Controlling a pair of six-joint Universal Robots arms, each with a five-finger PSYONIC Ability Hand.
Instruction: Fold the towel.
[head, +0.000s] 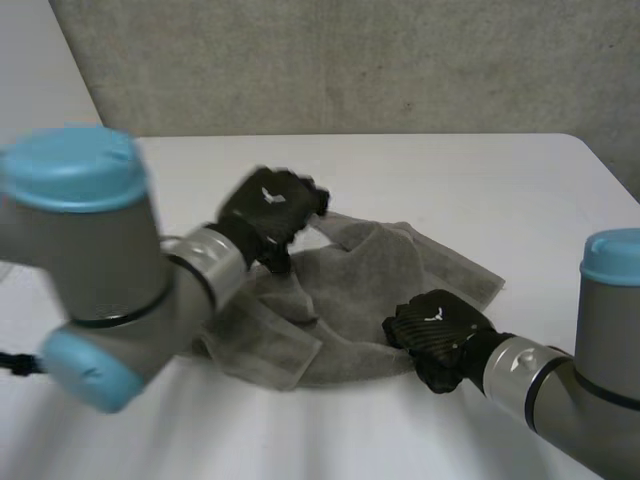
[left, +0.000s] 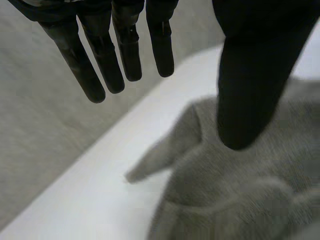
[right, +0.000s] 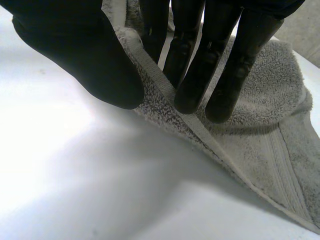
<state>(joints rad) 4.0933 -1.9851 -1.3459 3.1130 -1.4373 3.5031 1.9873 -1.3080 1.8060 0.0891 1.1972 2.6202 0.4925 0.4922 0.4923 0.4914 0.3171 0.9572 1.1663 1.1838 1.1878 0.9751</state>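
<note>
A grey towel lies crumpled in loose folds at the middle of the white table. My left hand hovers over the towel's far left part, its fingers straight and spread, the thumb apart from them, with nothing between. Under it in the left wrist view lies the towel with a loose corner pointing out over the table. My right hand is at the towel's near edge; its thumb and fingers pinch the towel's hemmed edge, lifting it a little.
A grey wall stands behind the table's far edge. Bare table stretches in front of the towel and to the far right. My left arm reaches across the near left of the head view.
</note>
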